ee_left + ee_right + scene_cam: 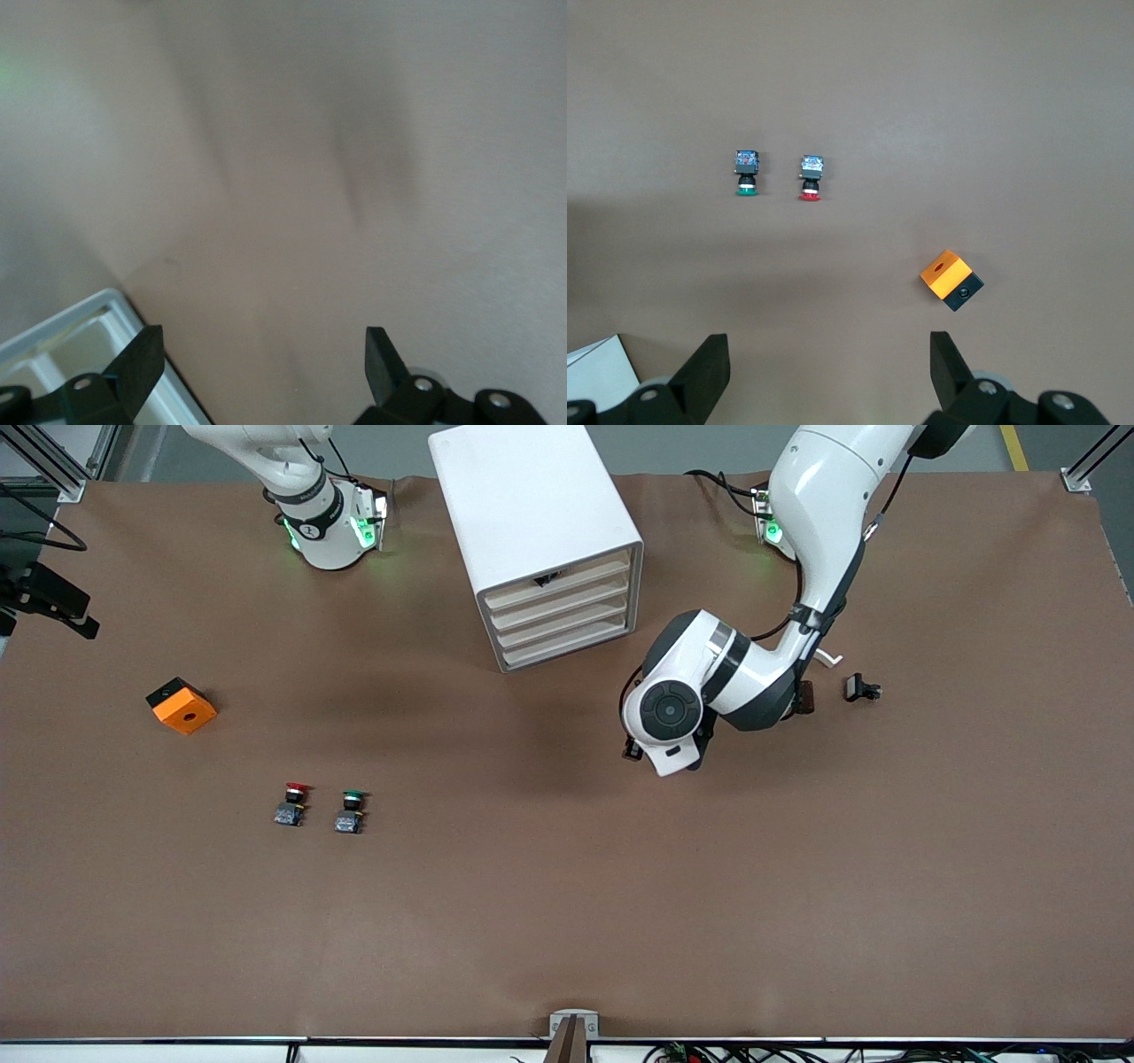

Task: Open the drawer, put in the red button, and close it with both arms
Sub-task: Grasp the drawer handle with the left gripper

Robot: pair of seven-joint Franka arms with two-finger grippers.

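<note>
The white cabinet [532, 522] stands near the robots' bases with four cream drawer fronts, all pushed in. The drawer [561, 607] is the second-highest. The red button [293, 801] stands on the table beside the green button [351, 811], toward the right arm's end. It also shows in the right wrist view [811, 177]. My left gripper [261, 350] is open and empty, low over bare table beside a cabinet corner [71, 336]. In the front view it is hidden under the left arm's wrist [682, 708]. My right gripper [828, 363] is open, empty and high over the table.
An orange and black box [182, 705] lies toward the right arm's end and also shows in the right wrist view [951, 280], as does the green button [747, 173]. A small black part [862, 688] lies toward the left arm's end.
</note>
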